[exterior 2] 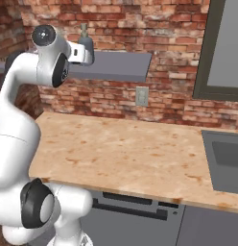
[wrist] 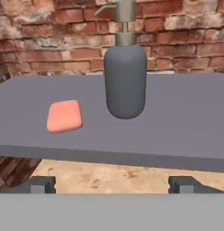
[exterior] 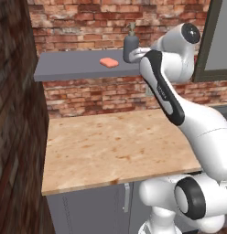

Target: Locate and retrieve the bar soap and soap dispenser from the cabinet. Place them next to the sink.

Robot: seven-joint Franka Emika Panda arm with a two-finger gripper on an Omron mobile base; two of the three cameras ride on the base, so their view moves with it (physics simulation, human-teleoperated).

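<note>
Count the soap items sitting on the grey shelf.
2. The soap dispenser stands upright mid-shelf near the brick wall; the bar soap lies flat on the cabinet shelf, apart from it, on its pump spout's side.

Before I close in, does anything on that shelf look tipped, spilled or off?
Nothing stands out. The soap dispenser stands upright on the grey cabinet shelf, the bar soap lies flat beside it, apart from it, and the gripper is open just short of the shelf.

Glossy white arm [exterior: 197, 123] — black joint bands, rounded segments.
</note>
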